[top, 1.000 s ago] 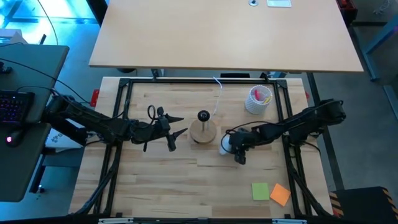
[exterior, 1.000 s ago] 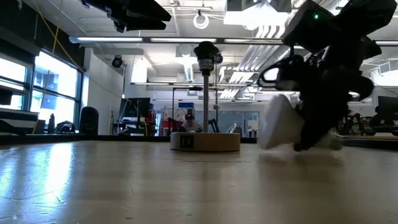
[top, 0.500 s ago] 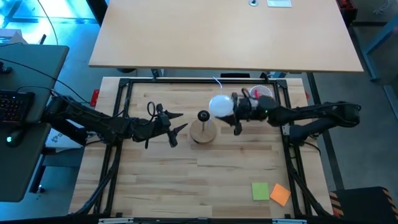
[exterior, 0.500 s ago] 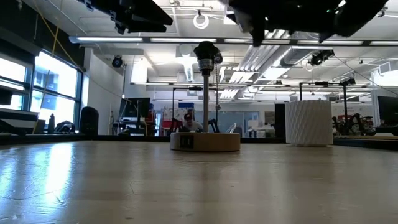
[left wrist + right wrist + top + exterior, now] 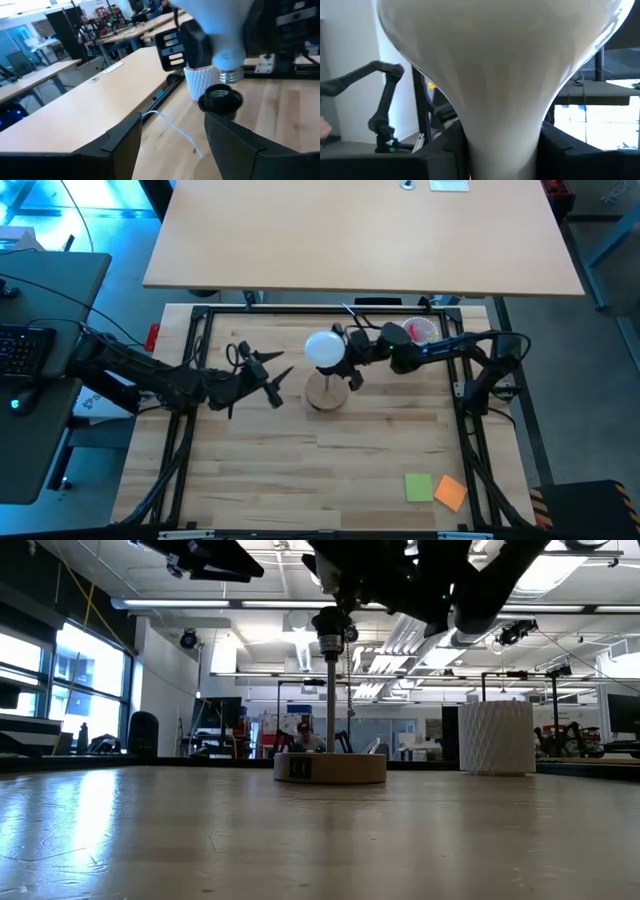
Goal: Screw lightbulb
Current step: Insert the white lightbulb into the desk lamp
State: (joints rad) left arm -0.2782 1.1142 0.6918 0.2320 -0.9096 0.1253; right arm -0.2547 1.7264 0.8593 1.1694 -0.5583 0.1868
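Observation:
The white lightbulb [image 5: 324,348] hangs upright over the round wooden stand [image 5: 325,394], and my right gripper [image 5: 346,358] is shut on it. In the left wrist view its metal screw base [image 5: 228,75] points down, just above the black socket [image 5: 220,97] on the stand's post [image 5: 330,690]. Whether base and socket touch, I cannot tell. My left gripper [image 5: 268,377] waits open to the left of the stand, its fingers pointing at it and touching nothing. My right gripper pinches the lightbulb's tapering neck [image 5: 502,145] between its two fingers, below the globe and above the screw base. The fingers come roughly level from the table's right side. The bulb is lifted clear of the table, upright, globe up and base down.
A white ribbed cup [image 5: 415,337] with pink items stands at the far right, behind my right arm. A thin white cable [image 5: 351,320] runs from the stand to the far edge. A green note [image 5: 418,486] and an orange note [image 5: 451,493] lie near right.
My right gripper has lifted the lightbulb off the table just right of the stand. It swung up and toward the table's left until the bulb hung over the socket. The bulb has turned from lying low to upright, base down. My left gripper has turned slightly.

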